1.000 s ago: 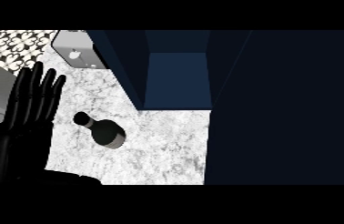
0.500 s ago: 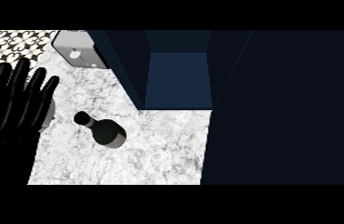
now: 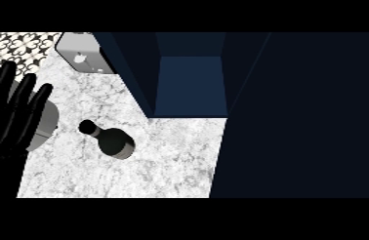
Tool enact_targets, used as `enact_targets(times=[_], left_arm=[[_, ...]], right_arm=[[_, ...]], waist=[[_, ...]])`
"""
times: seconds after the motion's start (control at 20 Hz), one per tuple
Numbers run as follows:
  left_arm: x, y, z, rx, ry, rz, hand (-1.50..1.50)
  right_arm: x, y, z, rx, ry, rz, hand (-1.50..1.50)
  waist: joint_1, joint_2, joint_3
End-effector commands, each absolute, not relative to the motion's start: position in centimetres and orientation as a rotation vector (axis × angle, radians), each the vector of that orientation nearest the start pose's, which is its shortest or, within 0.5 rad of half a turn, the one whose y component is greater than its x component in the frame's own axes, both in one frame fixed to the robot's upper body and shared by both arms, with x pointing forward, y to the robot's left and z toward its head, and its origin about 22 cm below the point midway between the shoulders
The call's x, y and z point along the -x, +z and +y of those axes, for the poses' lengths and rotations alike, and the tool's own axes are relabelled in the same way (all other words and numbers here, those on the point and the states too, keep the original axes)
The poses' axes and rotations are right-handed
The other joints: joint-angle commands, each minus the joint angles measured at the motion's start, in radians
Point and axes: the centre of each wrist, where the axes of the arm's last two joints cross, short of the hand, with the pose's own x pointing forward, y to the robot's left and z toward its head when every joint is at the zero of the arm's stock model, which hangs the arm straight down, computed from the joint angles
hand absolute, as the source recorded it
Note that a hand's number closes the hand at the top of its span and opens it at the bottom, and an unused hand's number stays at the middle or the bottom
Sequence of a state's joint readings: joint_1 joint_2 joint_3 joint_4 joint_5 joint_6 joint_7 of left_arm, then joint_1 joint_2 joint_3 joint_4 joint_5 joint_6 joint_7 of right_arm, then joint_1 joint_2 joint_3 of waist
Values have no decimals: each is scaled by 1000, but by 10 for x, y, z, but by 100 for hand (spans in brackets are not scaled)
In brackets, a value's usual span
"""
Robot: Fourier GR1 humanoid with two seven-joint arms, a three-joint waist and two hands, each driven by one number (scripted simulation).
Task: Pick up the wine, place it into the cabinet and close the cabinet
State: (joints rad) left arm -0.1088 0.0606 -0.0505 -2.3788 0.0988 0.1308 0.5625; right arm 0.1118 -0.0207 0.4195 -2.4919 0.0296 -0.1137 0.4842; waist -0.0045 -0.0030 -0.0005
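The left robot hand [image 3: 18, 112] shows at the left edge of the frame with its black fingers straight and spread, grasping nothing and apart from the wine bottle [image 3: 108, 140]. The bottle stands on the marbled surface [image 3: 166, 161] in the lower left part of the frame, seen from above, its neck towards the upper left. Above and right of it is the open dark blue cabinet [image 3: 191, 85], with a silver appliance [image 3: 85, 52] in the upper left corner.
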Motion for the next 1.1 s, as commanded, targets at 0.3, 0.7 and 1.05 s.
enact_targets(times=[0.3,0.7,1.05], left_arm=[[-170,203,228,80,29,-1847,-150],[-192,174,233,80,55,-1820,-150],[-210,142,234,59,63,-1807,-150]], right_arm=[[-103,202,-172,-238,87,-1935,-150],[-102,217,-180,-219,80,-1948,-150],[-93,212,-173,-228,115,-1943,-150]], waist=[[0,-1,-1],[-2,0,-2],[-13,-2,-2]])
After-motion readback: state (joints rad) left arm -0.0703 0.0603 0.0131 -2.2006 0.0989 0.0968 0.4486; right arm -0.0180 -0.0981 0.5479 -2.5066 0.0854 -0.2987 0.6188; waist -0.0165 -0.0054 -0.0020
